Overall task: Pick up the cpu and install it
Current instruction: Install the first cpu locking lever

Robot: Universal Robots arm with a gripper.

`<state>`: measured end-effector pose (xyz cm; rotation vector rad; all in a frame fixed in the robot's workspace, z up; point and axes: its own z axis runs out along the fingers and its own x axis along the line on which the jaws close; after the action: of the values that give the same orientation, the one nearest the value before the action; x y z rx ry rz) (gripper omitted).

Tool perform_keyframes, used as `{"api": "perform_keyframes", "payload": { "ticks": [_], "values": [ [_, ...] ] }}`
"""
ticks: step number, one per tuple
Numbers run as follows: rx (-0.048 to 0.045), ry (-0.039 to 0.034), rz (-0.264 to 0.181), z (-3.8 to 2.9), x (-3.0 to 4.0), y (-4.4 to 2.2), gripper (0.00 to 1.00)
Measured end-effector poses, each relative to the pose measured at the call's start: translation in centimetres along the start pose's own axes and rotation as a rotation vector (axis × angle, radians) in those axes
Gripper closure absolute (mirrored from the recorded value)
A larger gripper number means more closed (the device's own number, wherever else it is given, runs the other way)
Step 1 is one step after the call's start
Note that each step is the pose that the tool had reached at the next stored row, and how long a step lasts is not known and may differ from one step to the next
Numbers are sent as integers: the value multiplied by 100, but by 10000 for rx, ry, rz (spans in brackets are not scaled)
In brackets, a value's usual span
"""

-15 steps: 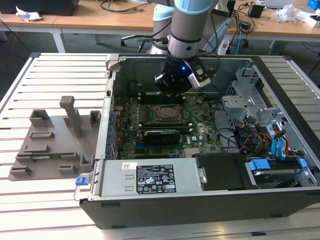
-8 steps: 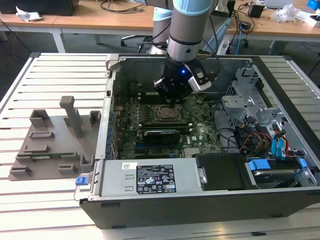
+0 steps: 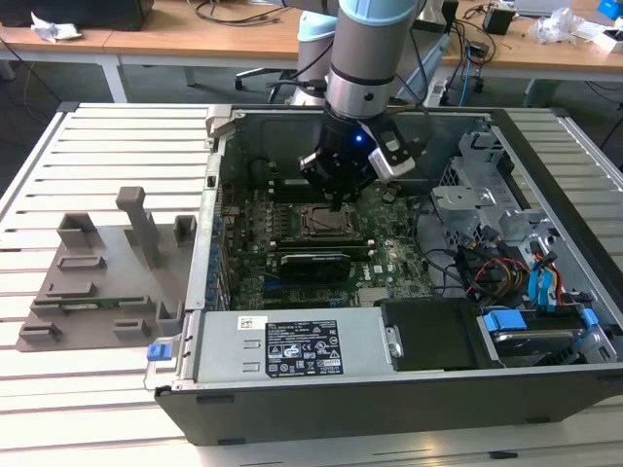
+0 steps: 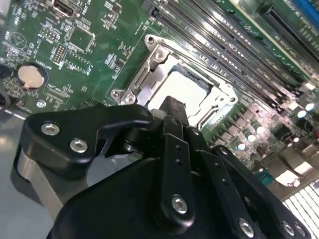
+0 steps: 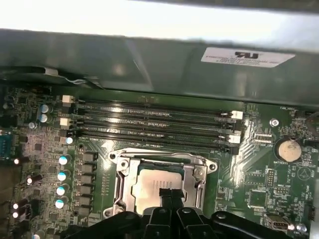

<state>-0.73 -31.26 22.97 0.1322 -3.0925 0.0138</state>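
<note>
Black fingers (image 4: 172,117) of the gripper (image 5: 167,195) stand pressed together, with no gap between them that I can see, and nothing is grasped in them. Their tips are just above the cpu (image 5: 157,181), but I cannot tell if they touch it. The cpu, with its silvery top, lies flat inside the metal socket frame (image 5: 122,177) on the green motherboard (image 5: 259,184); in the second wrist view the cpu (image 4: 187,84) also sits within the frame (image 4: 144,74).

Beside the socket run the long memory slots (image 5: 154,124), and a round coin battery (image 5: 288,148) is on the board, well apart from the socket. Small capacitors (image 5: 62,175) stand in a row near the other side of the frame.

In the exterior view the gripper (image 3: 336,199) reaches down into the open computer case (image 3: 389,389), over the socket (image 3: 321,222). At the exterior view's left, a grey plastic tray (image 3: 97,282) with upright posts lies on the white slatted table (image 3: 58,389), beside the case.
</note>
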Motion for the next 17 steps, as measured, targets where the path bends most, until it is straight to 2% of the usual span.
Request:
{"api": "perform_keyframes", "payload": {
  "ticks": [3,7,9,14,17],
  "values": [
    [16,1,0,-123,6,-1,89],
    [24,1,1,-205,10,-1,89],
    [29,3,2,-297,14,-2,89],
    [29,2,2,-410,19,-3,89],
    [29,3,2,-510,24,-4,89]
  ]
}}
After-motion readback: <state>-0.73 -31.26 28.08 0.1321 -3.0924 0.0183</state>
